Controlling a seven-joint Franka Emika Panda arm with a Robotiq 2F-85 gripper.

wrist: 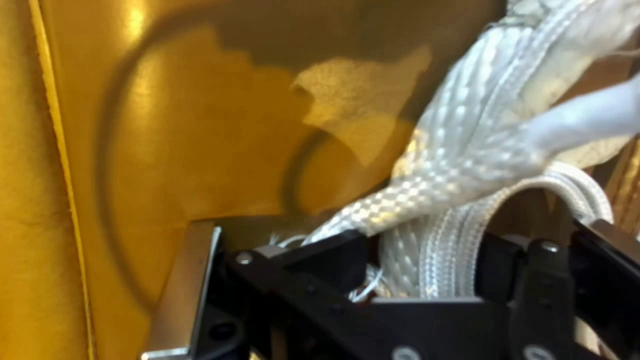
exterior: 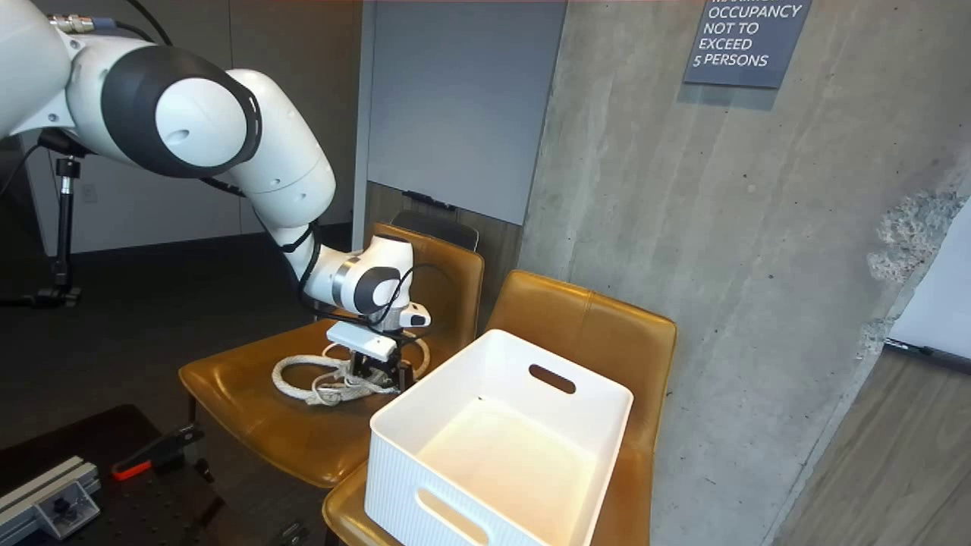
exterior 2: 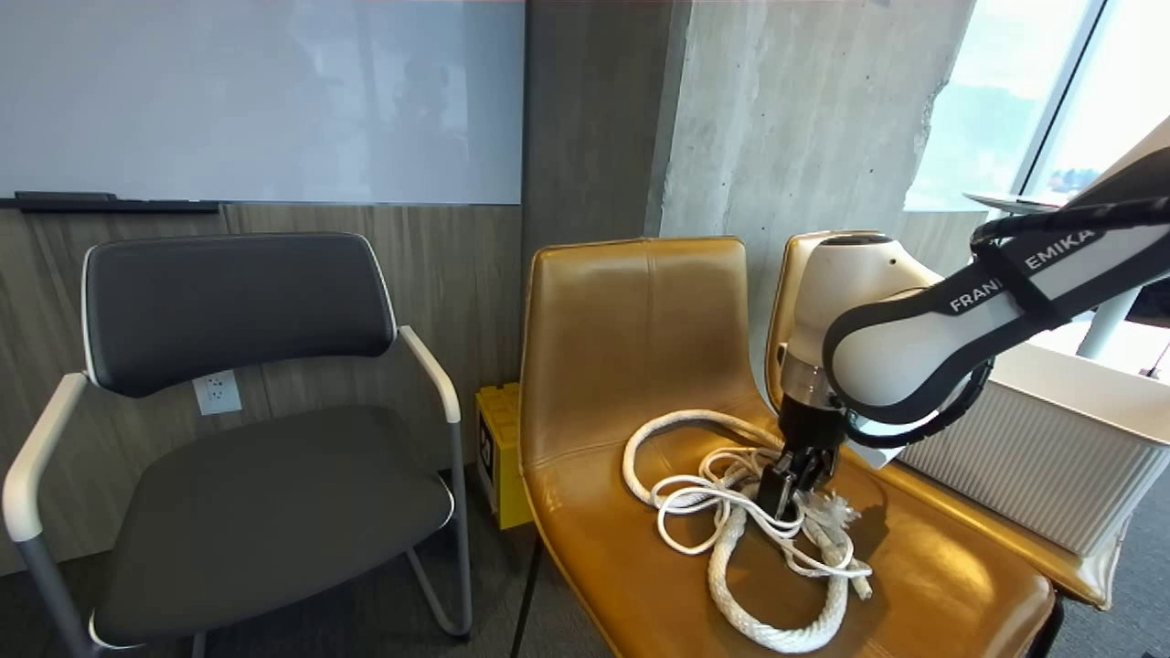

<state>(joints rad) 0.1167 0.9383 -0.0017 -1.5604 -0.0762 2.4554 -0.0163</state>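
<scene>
A bundle of white rope lies on the seat of a tan leather chair (exterior: 250, 394) (exterior 2: 640, 338). The rope (exterior: 345, 388) (exterior 2: 777, 635) has a thick braided loop and thinner cord wound round its middle. My gripper (exterior: 381, 375) (exterior 2: 791, 493) points down into the bundle, low over the seat. In the wrist view, my gripper (wrist: 420, 265) has its fingers apart with rope strands (wrist: 450, 250) between them. The strands lie against the right pad; a narrow gap with frayed threads shows beside the left pad. The fingertips' lower parts are hidden.
A white ribbed bin (exterior: 410, 470) (exterior 2: 1005, 466) with handle holes stands on the neighbouring tan chair (exterior: 592, 311), close beside the gripper. A dark grey armchair (exterior 2: 274, 521) and a yellow box (exterior 2: 501, 457) stand beyond. A dark table (exterior: 152, 508) holds an orange-and-black tool (exterior: 152, 459).
</scene>
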